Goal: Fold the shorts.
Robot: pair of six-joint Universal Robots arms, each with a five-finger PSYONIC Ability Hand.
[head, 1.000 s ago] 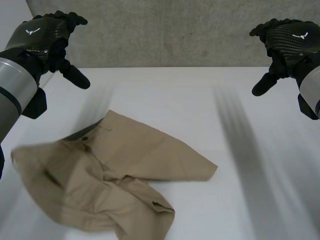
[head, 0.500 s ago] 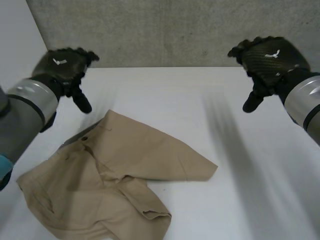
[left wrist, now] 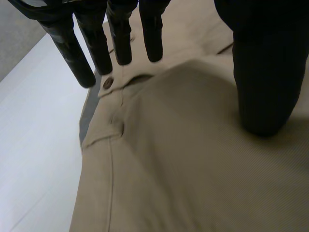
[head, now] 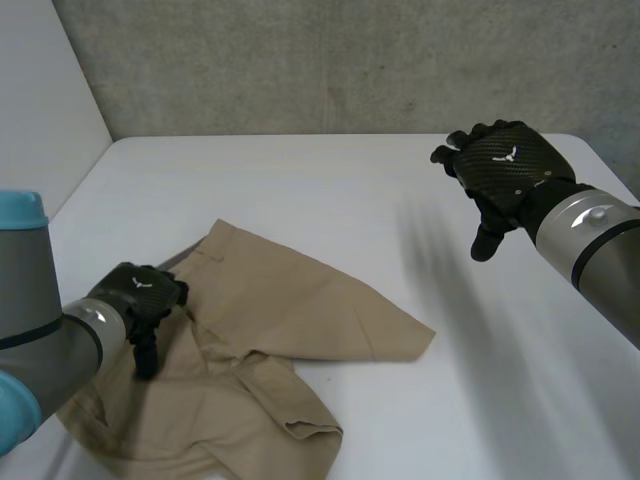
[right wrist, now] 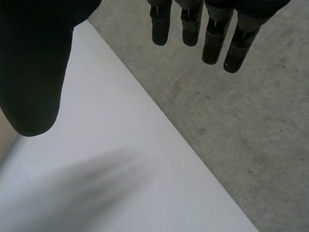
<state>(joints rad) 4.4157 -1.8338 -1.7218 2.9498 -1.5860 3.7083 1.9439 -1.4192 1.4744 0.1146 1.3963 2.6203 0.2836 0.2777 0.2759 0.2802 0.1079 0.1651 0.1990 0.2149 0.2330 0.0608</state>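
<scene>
Room-wise the right hand (head: 505,170) has it easy. It hangs above the worktop (head: 330,190) with its fingers (right wrist: 190,24) straight, and under the palm and out past the thumb it's all bare white surface. Just past the fingertips the worktop ends at a grey concrete wall (head: 350,60), so that's the hard stop. The left hand (head: 140,300) is still moving down just above the shorts (head: 300,300), fingers (left wrist: 77,53) straight over the waistband, thumb over cloth. That rumpled tan heap lies under and around it. On the far side of the fingers from the thumb there's a strip of bare worktop, then a pale side wall (head: 40,100) nearby. Between the two hands it's part of the shorts, then open surface.
</scene>
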